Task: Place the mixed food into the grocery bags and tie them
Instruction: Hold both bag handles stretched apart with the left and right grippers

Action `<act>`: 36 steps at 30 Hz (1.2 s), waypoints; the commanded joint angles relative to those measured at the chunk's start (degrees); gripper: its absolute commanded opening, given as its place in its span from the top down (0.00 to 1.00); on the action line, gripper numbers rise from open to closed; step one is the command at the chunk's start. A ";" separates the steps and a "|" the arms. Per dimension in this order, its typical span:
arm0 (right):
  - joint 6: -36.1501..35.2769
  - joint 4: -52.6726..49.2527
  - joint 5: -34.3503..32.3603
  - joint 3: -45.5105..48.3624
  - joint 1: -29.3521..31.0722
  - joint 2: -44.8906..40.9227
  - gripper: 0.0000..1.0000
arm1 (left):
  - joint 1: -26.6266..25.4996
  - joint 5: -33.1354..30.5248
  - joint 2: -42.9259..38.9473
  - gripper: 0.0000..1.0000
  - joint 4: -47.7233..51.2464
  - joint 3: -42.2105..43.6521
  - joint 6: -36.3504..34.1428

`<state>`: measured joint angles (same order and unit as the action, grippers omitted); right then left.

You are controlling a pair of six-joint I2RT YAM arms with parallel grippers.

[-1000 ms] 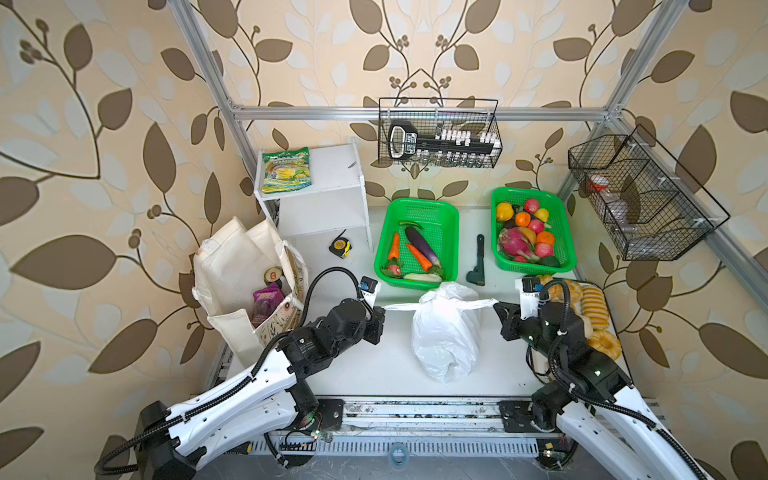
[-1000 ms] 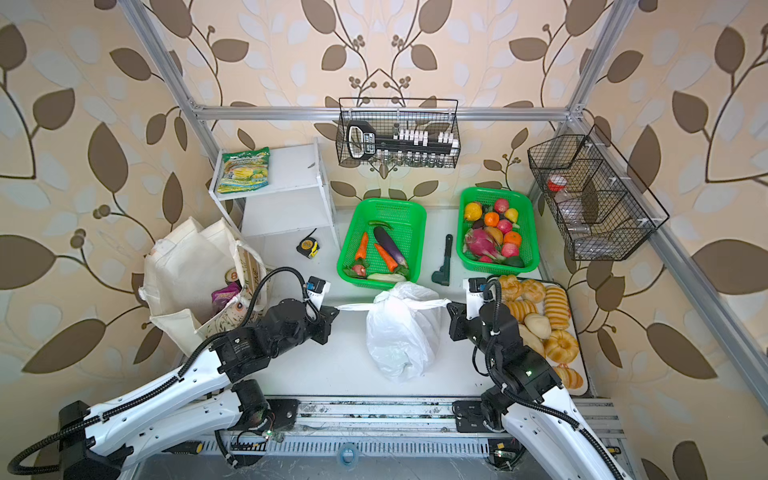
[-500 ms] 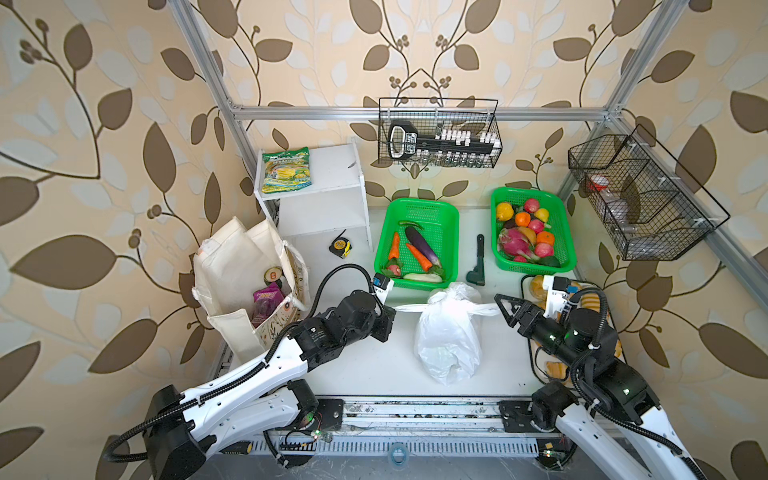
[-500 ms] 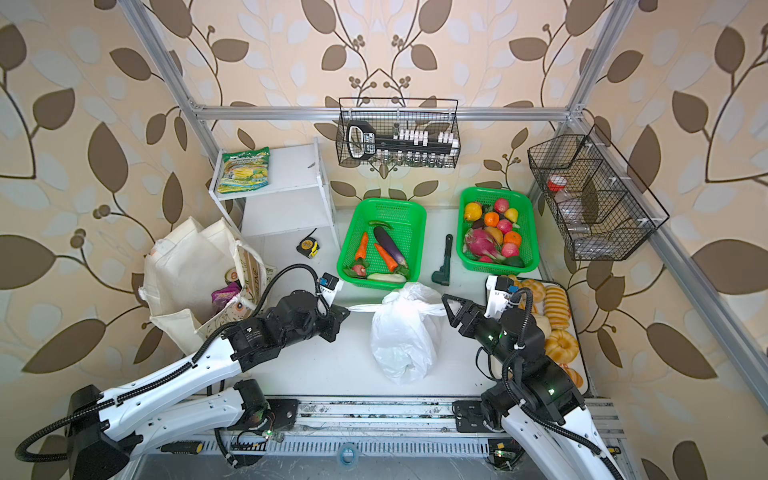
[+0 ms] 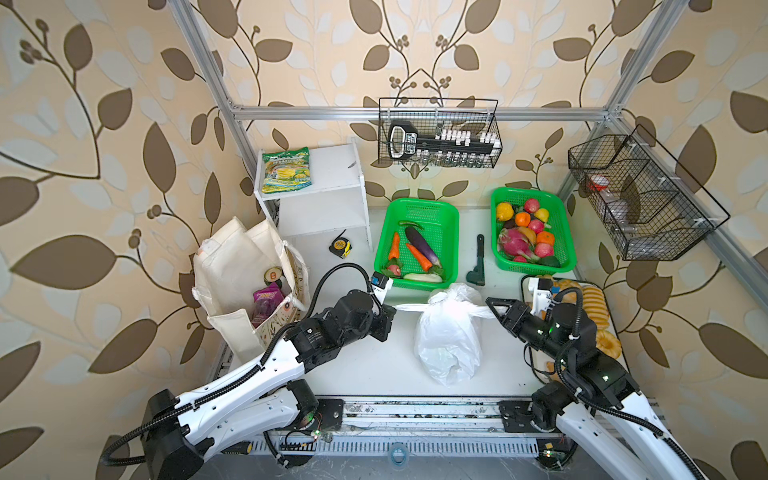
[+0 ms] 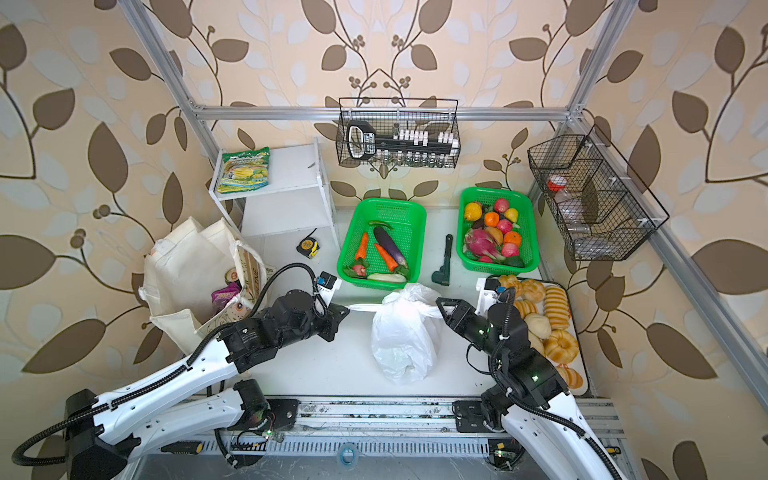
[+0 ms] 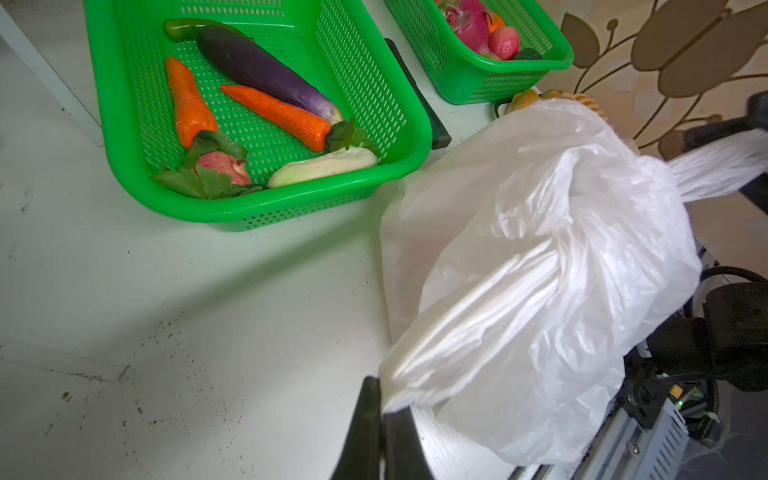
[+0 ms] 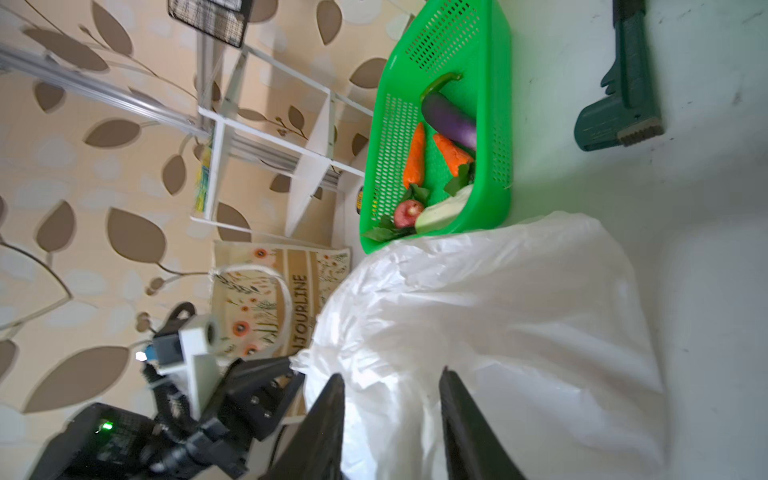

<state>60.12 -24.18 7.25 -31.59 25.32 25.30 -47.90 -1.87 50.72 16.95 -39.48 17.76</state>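
Tabletop (image 5: 365, 365): right claw (image 5: 493, 306) regrips white bag (image 5: 449, 340) (its handle).

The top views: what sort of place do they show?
Probably a staged robot test cell dressed as a grocery corner: an aluminium frame against leaf wallpaper, two robot arms on a rail, and green baskets of vegetables and fruit near a white plastic bag.

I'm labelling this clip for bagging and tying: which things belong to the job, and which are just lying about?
Job: white plastic bag, canvas tote, purple pouch, drink can.
Lying about: green baskets, bread rolls, tape measure, yellow-green snack packet.
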 commanded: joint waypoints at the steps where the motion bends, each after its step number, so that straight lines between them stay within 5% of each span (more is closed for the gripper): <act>1: 0.36 0.68 -2.10 1.25 -0.16 -0.33 0.88 | 0.44 0.08 -0.81 1.00 -1.15 -2.67 -0.79; 3: -1.66 -0.34 -4.15 1.05 -0.20 -0.42 1.00 | 0.44 -1.25 -0.86 1.00 -0.50 -2.95 -0.11; 8: -4.69 -1.72 -10.46 0.72 -0.19 -1.21 1.00 | 0.44 -3.43 -1.85 1.00 0.48 -2.97 -0.35; 9: -4.94 -1.21 -10.36 0.97 -0.18 -1.26 1.00 | 0.44 -2.25 -2.10 0.95 0.03 -2.79 -1.33; 11: -5.15 -0.24 -9.47 1.40 -0.21 -1.01 1.00 | 0.44 1.81 -2.25 0.56 -0.87 -2.54 -4.40; 13: -5.41 0.08 -8.09 1.58 -0.21 -0.59 1.00 | 0.44 6.33 -2.10 0.33 -0.89 -2.65 -8.37; 16: -5.74 0.17 -7.75 1.97 -0.18 -0.47 1.00 | 0.44 10.16 -0.95 0.14 -0.14 -3.85 -12.31; 21: -6.48 1.07 -7.86 2.08 -0.18 -0.70 1.00 | 0.44 8.47 4.19 0.02 4.07 -8.96 -22.16; 26: -6.58 1.07 -7.48 1.93 -0.19 -0.75 1.00 | 0.44 6.20 12.54 0.01 9.46 -15.36 -30.99; 30: -7.20 0.85 -7.33 1.63 -0.19 -1.03 1.00 | 0.44 11.80 19.54 0.16 17.85 -22.27 -36.39; 34: -8.12 0.35 -8.36 1.27 -0.18 -0.88 1.00 | 0.58 12.50 22.81 0.83 23.28 -26.66 -34.90; 36: -9.69 -0.13 -10.03 0.65 -0.18 -0.40 1.00 | 0.61 12.39 22.01 1.00 23.53 -26.99 -33.26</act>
<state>52.45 -24.16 -0.21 -30.50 25.26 24.82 -47.90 8.67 74.04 35.59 -63.66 -14.94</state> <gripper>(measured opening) 0.047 0.113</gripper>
